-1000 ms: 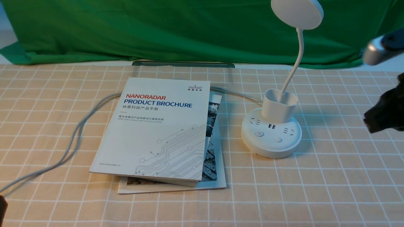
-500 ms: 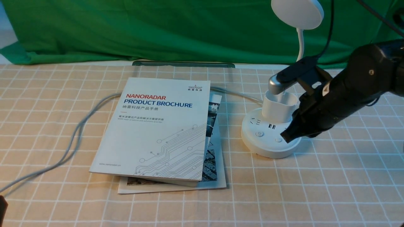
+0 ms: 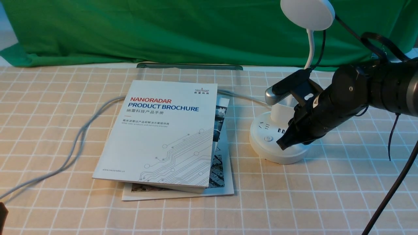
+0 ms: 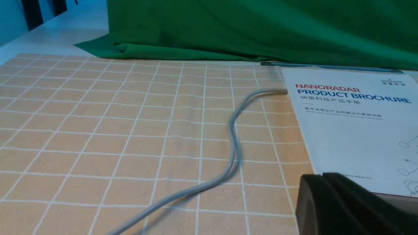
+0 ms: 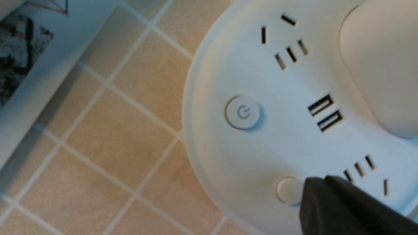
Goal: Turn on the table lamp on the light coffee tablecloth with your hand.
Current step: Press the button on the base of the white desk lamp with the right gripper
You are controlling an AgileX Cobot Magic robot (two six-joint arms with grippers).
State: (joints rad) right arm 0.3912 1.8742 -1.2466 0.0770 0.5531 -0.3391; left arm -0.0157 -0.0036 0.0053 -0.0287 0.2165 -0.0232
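Lamp (image 3: 263, 145) stands on the checked tablecloth (image 3: 326, 195), its round base directly under the right gripper (image 3: 282, 144)! Fingers are pinched together into one black point (nothing held), and that point sits at the edge of the plain button (image 5: 284, 191), half covering it. Contact or a hair above? Hard to call. The power-symbol button (image 5: 243, 112) lies clear, just beyond the tip. Left gripper (image 4: 321, 182), far off beside the brochure (image 4: 352, 124) and near the grey cord (image 4: 233, 137), looks closed too.
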